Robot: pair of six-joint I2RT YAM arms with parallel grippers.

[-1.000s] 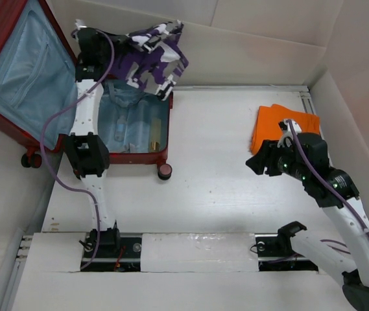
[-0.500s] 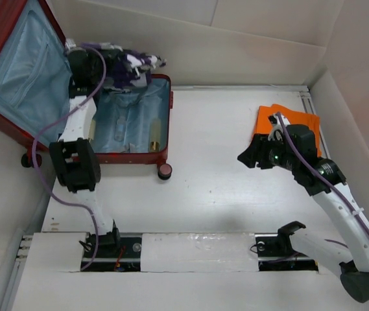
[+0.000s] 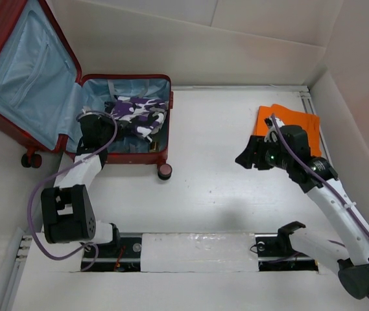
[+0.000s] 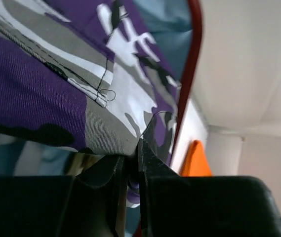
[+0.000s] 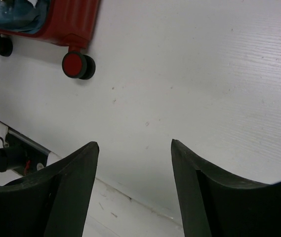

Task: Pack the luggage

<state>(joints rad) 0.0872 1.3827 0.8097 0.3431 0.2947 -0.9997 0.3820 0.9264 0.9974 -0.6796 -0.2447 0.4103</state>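
Note:
The luggage (image 3: pixel 130 157), a red hard-shell suitcase with light blue lining, lies open at the far left, its lid leaning back. A purple, white and grey camouflage garment (image 3: pixel 137 113) lies bunched in its base. My left gripper (image 3: pixel 106 120) reaches into the base and is shut on a fold of that garment (image 4: pixel 56 74), next to the red rim (image 4: pixel 192 59). My right gripper (image 3: pixel 244 159) hangs open over the bare table, just left of a folded orange cloth (image 3: pixel 289 120). Nothing is between its fingertips (image 5: pixel 134 143).
Small bottles lie under the camouflage garment in the luggage. A dark wheel (image 5: pixel 78 65) of the luggage sticks out toward the table's middle. White walls close the table at the back and right. The arm bases sit at the near edge.
My left arm has swung the camouflage garment from above the luggage's back edge down into its base. The right gripper has shifted a little left and opened slightly wider.

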